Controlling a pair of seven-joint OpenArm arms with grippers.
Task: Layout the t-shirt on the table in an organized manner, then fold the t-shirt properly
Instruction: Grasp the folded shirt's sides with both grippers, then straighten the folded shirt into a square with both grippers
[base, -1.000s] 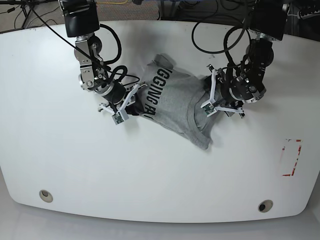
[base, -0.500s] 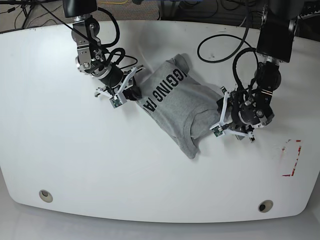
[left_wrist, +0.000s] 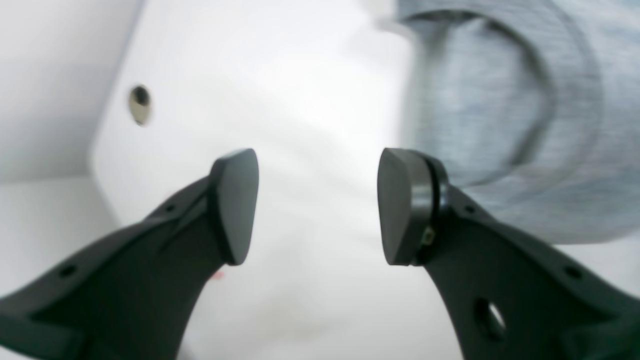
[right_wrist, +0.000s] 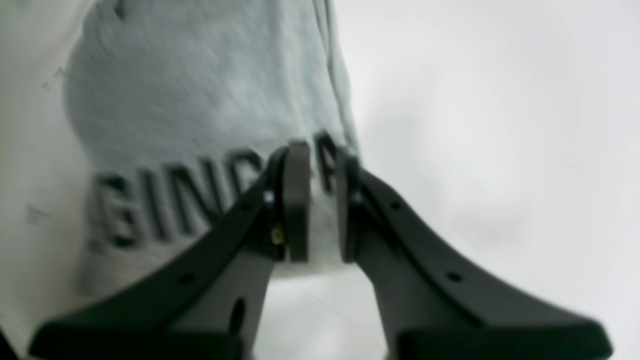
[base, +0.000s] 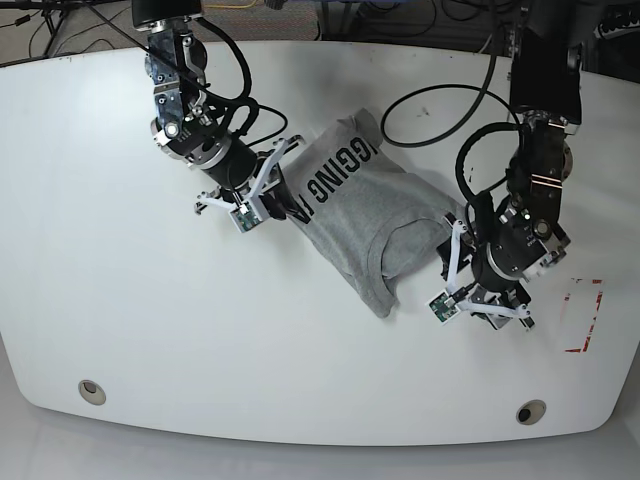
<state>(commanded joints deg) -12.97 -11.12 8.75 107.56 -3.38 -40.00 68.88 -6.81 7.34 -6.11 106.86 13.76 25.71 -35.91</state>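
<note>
Both end effectors flank the t-shirt (base: 365, 215).

The left gripper (base: 455, 290) now sits farther toward the near edge of the bench (base: 300, 360) than a second ago, clear of the t-shirt (base: 370, 215), where before it was at the garment's collar end. Its fingers (left_wrist: 400, 205) stand wide apart with only bare bench between them. The right gripper (base: 268, 205) now lies against the lettered edge of the t-shirt, its fingers (right_wrist: 297, 200) nearly together with grey cloth in the narrow gap. The t-shirt itself still lies bunched in about the same place.
</note>
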